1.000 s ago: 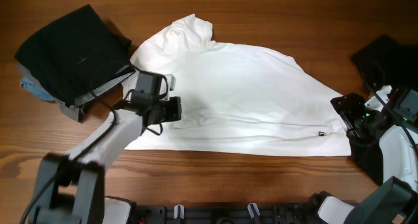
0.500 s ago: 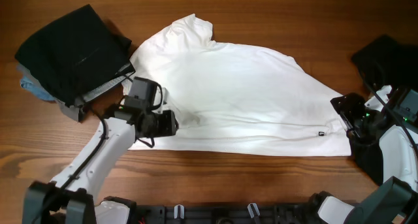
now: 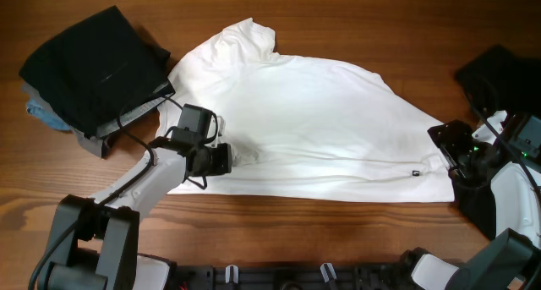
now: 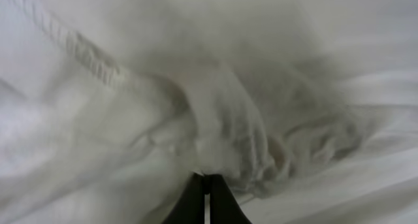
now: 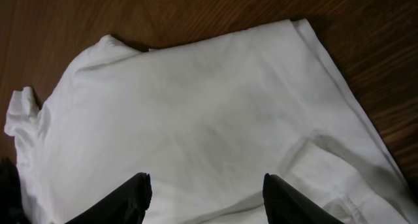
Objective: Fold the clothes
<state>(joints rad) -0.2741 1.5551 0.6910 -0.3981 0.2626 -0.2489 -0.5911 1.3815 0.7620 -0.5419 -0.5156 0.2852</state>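
Where overhead hides the left gripper (image 3: 218,158) tips, its wrist view shows them clenched on bunched T-shirt (image 4: 222,113) (right gripper (image 5: 206,181) jaws released).

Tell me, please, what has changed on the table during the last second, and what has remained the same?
The left gripper moved a little toward the near table edge over the left part of the white T-shirt, and is now shut, seemingly pinching bunched fabric. The right gripper stayed open at the hem corner; the shirt and the black garment kept their places.
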